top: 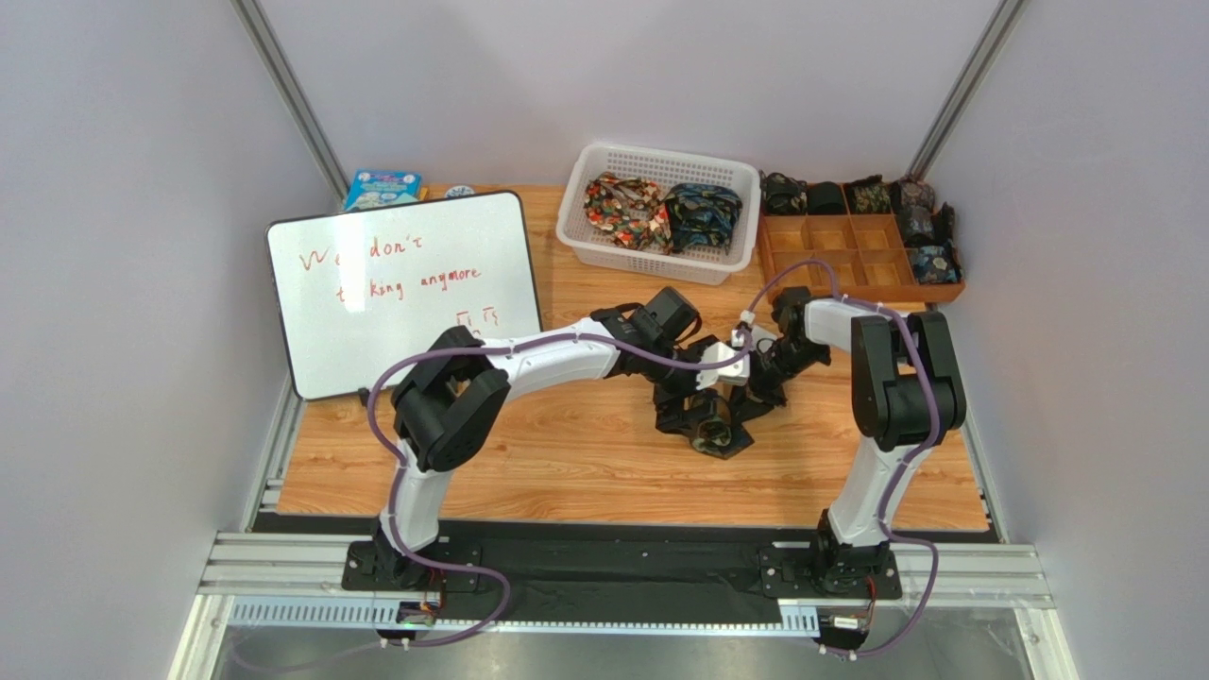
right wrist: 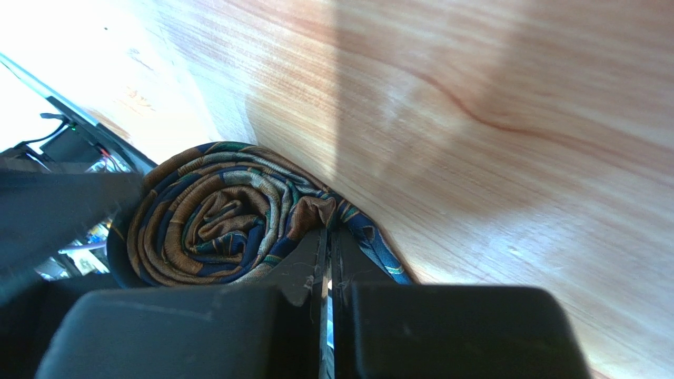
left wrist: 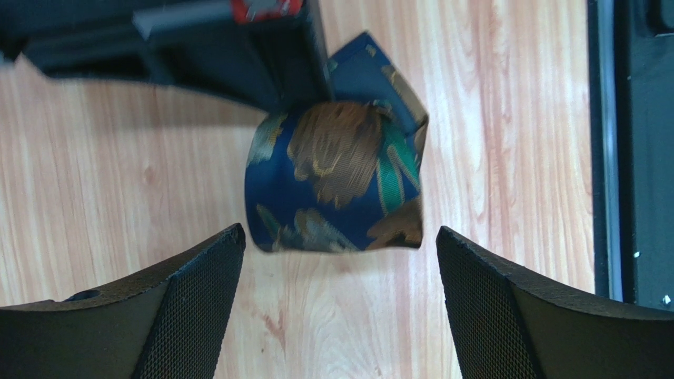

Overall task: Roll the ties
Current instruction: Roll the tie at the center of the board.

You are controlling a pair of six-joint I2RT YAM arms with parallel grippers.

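A rolled tie (left wrist: 340, 181), dark blue with gold and green, lies on the wooden table. My left gripper (left wrist: 340, 264) is open just short of it, fingers (left wrist: 182, 308) spread wider than the roll and not touching it. In the right wrist view the tie (right wrist: 221, 221) shows its spiral end, and my right gripper (right wrist: 328, 241) is shut on its outer layer of fabric. From above, the roll (top: 720, 434) sits mid-table between the left gripper (top: 683, 408) and the right gripper (top: 754, 400). More ties (top: 660, 213) are bunched in the basket.
A white slotted basket (top: 596, 244) stands at the back centre. A brown compartment tray (top: 859, 262) with small rolls is at the back right. A whiteboard (top: 405, 291) leans on the left, with a blue box (top: 381, 187) behind it.
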